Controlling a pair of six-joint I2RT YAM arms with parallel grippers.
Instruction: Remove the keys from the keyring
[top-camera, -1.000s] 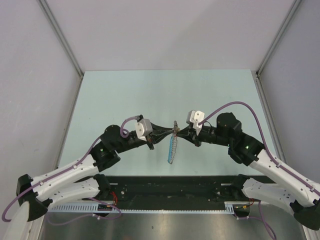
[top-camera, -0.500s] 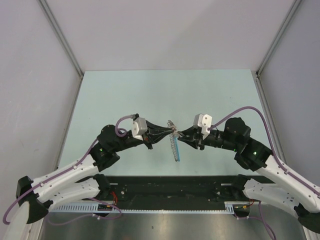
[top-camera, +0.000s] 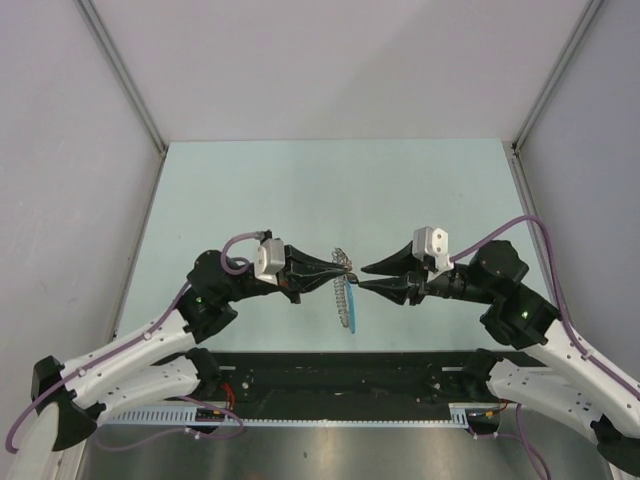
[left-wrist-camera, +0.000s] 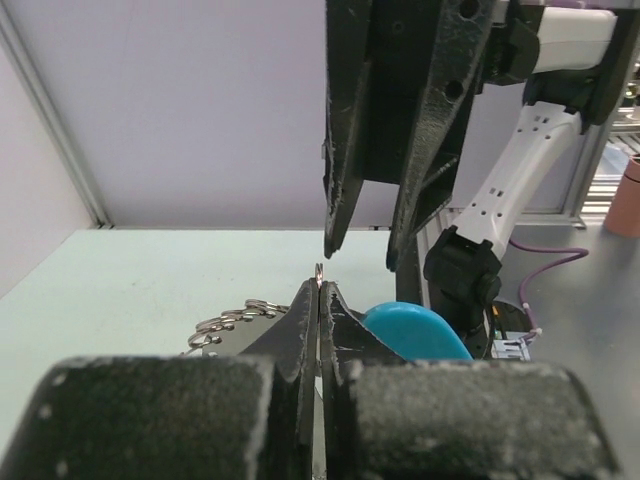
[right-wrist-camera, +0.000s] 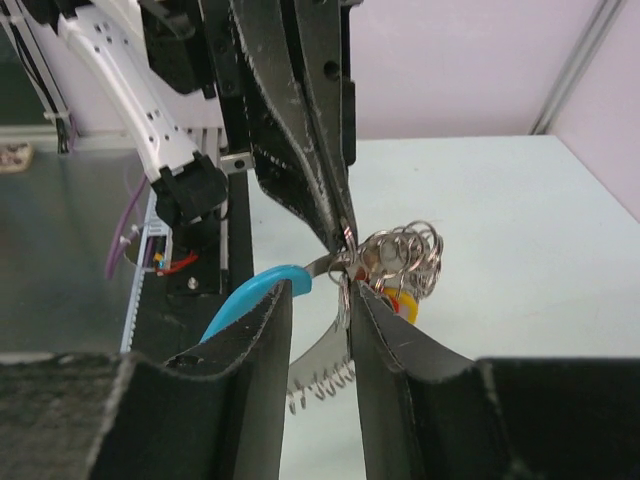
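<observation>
Left gripper (top-camera: 348, 269): pinched shut on the keyring (right-wrist-camera: 404, 250)
Right gripper (top-camera: 361, 277): jaws parted, holding nothing
Next grip: close squarely on one key (right-wrist-camera: 320, 366), then work it round the coil

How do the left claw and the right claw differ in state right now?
The left claw is shut, fingers pressed together; the right claw is open, a clear gap between its fingers. The left claw pinches the keyring at its tips; the right claw grips nothing, its fingers apart with nothing between them. Shared: both are raised above the table, tips facing each other at the same bunch.
</observation>
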